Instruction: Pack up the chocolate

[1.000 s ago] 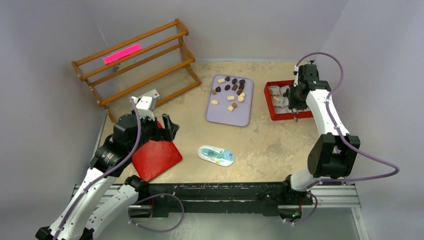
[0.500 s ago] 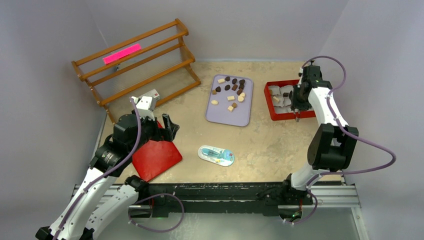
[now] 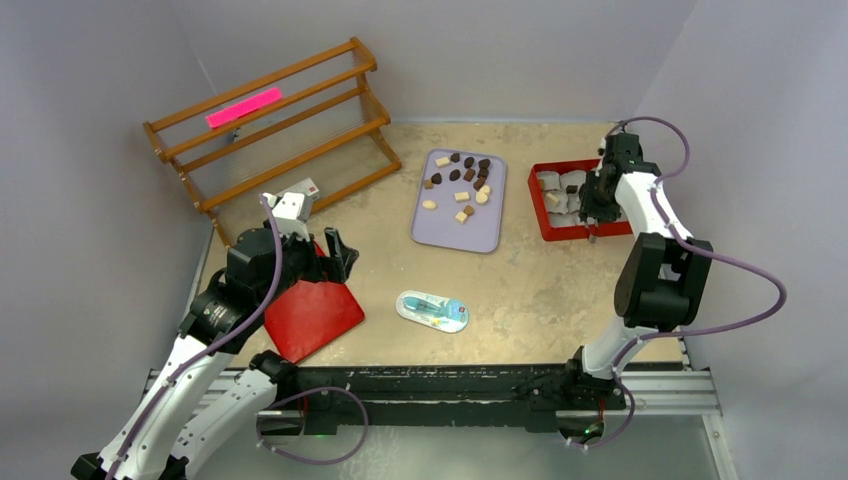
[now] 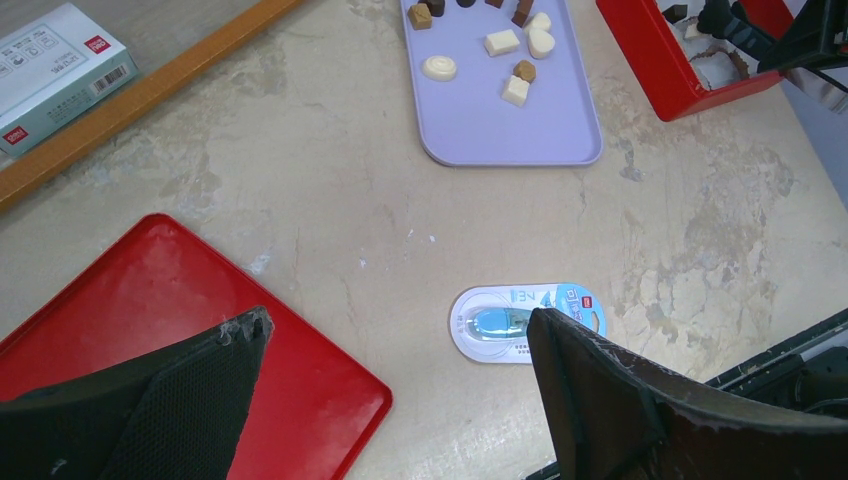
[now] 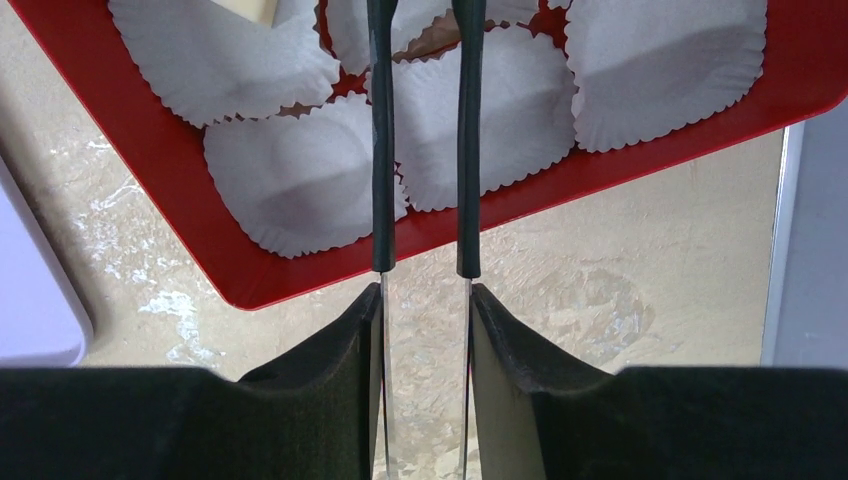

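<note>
Several dark brown and cream chocolate pieces (image 3: 462, 180) lie on a lilac tray (image 3: 450, 232); they also show in the left wrist view (image 4: 505, 45). My right gripper (image 3: 592, 205) is over the red box (image 3: 563, 233) of white paper cups (image 5: 290, 180). It (image 5: 425, 300) is shut on thin metal tweezers (image 5: 383, 150) that reach over the cups, their arms apart and their tips out of view. One cream piece (image 5: 252, 8) sits in a cup. My left gripper (image 3: 322, 257) is open and empty above a flat red lid (image 4: 190, 300).
A wooden rack (image 3: 280, 130) with a pink strip (image 3: 243, 107) stands at the back left. A small white carton (image 3: 303, 190) lies by it. An oval blue-and-white packet (image 3: 432, 310) lies near the front middle. Grey walls close in on both sides.
My right wrist has shifted slightly right and nearer over the red box, and its elbow has swung in. The left arm has not moved.
</note>
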### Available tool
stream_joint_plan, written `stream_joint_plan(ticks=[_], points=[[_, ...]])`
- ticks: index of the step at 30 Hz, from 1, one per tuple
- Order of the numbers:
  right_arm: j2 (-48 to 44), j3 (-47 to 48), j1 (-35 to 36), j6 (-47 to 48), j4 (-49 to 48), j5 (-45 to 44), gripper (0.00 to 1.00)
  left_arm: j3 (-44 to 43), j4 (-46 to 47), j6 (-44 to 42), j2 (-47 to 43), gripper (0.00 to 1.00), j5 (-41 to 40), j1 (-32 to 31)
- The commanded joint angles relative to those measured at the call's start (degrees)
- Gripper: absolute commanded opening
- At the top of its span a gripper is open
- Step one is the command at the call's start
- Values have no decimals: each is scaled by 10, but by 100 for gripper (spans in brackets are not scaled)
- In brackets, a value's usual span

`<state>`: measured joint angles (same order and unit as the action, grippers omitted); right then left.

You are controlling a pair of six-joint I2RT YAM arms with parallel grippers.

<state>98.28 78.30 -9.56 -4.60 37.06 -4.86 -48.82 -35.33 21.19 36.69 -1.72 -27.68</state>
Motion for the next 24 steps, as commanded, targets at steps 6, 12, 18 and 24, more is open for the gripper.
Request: stream_joint_plan(ticks=[6, 12, 18, 24], points=[[-15, 7, -4, -14, -6, 9, 40, 5, 16, -12, 0, 100, 2, 0], [-38, 6, -3, -19, -1, 19, 40, 5, 15, -11, 0, 100, 2, 0], [-62, 15, -2, -12, 0, 26, 39, 5, 15, -12, -1, 100, 1, 0], [-102, 4, 13, -11, -11, 48, 38, 5, 15, -12, -1, 100, 1, 0]])
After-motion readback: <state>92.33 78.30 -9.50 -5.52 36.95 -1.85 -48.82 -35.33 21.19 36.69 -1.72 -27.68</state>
